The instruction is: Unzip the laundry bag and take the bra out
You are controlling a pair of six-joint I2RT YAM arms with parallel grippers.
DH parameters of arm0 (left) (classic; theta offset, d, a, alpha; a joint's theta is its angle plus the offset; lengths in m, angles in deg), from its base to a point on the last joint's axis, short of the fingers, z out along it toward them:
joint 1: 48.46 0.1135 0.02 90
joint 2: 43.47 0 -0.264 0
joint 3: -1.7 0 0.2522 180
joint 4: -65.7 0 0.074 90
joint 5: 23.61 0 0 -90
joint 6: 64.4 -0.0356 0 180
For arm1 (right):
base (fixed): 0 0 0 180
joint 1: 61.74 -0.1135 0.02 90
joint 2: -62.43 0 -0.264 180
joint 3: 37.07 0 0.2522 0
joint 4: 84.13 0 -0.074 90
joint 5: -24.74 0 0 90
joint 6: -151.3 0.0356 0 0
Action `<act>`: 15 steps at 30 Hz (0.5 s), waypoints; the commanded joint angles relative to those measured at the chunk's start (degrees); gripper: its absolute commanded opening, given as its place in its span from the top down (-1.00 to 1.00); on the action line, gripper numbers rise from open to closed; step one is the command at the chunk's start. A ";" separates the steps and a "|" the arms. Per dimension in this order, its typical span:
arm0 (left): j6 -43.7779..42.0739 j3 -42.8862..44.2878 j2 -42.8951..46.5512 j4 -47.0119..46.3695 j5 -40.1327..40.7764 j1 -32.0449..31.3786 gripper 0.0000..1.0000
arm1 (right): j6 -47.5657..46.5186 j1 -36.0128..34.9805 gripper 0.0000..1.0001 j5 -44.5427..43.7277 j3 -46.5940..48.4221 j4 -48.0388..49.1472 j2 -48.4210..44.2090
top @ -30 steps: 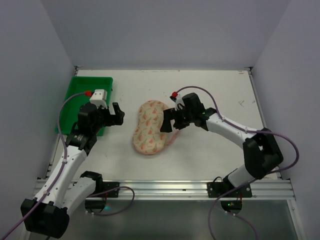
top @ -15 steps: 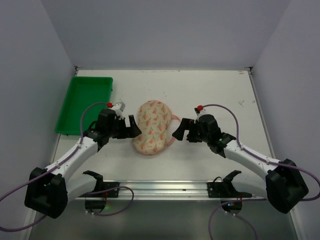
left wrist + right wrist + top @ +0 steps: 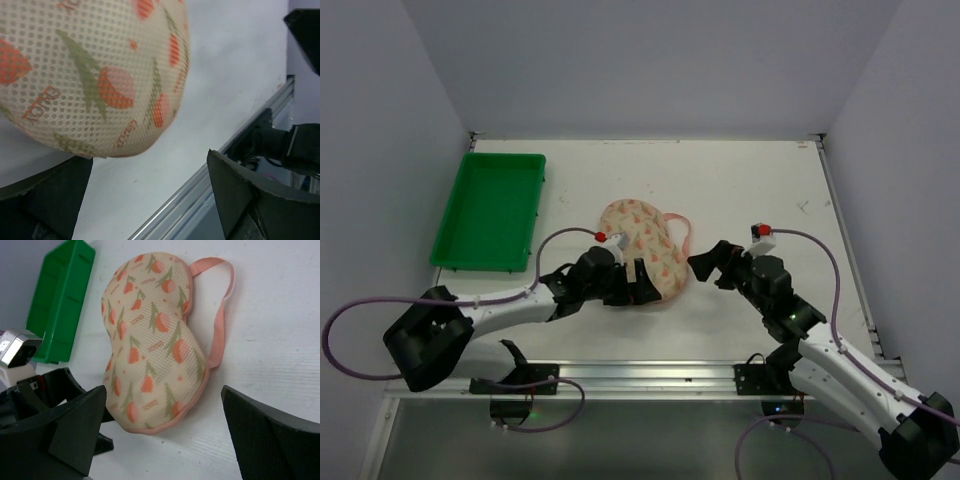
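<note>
Both sets of jaws are spread wide with nothing pinched between them. My left gripper (image 3: 632, 288) sits at the near end of the laundry bag (image 3: 645, 252). In its wrist camera, the bag's rounded mesh end (image 3: 95, 75) fills the space above one finger (image 3: 45, 195), and I cannot tell whether they touch. My right gripper (image 3: 713, 262) is just beside the bag at about 3 o'clock, apart from it and facing it, so its camera frames the whole pouch (image 3: 150, 345) between the two fingers.

From overhead, the bag lies flat near the middle of the table (image 3: 760, 180), with its long axis running from roughly 11 o'clock at the far end to 5 o'clock at the near end. Its pink loop (image 3: 684, 236) curls out from the far half toward 2 o'clock. Pink edging shows along the near rim; I cannot tell how far the zip is drawn. Out at 10 o'clock, well apart from the bag, is the green tray (image 3: 490, 208).
</note>
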 commanded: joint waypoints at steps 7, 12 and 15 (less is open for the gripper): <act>1.85 14.05 -11.54 -10.16 0.09 -7.64 -1.00 | -1.52 -0.01 -0.97 -12.12 -1.88 -4.79 -9.33; 1.67 12.21 -3.82 -2.07 9.48 -7.64 -1.00 | -2.48 -0.01 -0.97 -9.84 -0.91 -5.24 -6.44; 3.16 10.80 4.08 4.52 19.14 -7.46 -1.00 | -3.63 -0.01 -0.97 -6.68 0.05 -3.40 -4.16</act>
